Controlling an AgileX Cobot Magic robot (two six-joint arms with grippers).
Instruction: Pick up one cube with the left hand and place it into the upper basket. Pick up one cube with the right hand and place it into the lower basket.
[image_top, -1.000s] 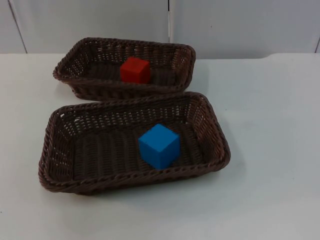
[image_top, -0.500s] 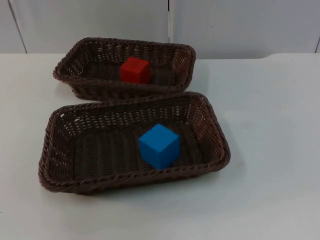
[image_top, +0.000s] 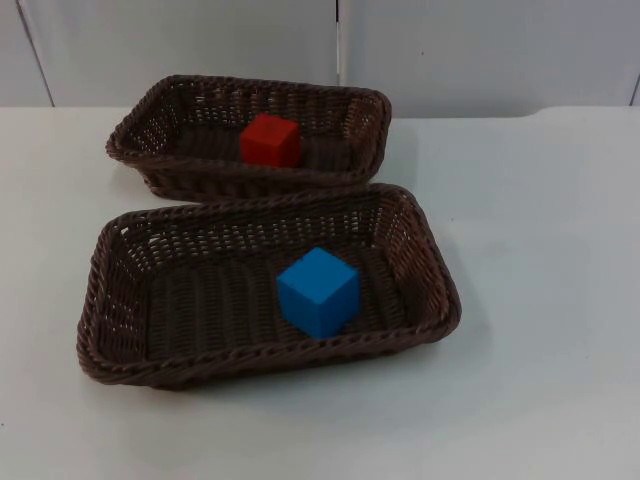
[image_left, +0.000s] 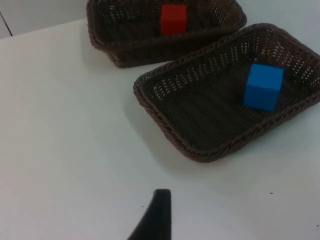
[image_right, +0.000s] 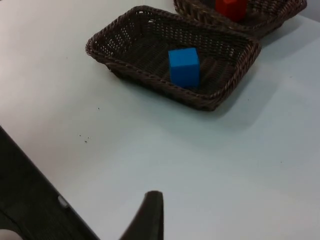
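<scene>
We see the lower basket (image_top: 110, 300) holding the blue cube (image_top: 318, 292); behind it, the upper basket (image_top: 140, 135) holds the red cube (image_top: 270, 140). Both grippers hang well back; their fingers we cannot tell. Best we leave everything undisturbed.

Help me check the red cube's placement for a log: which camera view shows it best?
The top view: the red cube sits whole inside the upper basket, with three faces showing. The left wrist view shows one face; the right wrist view cuts the cube off at the frame edge.
</scene>
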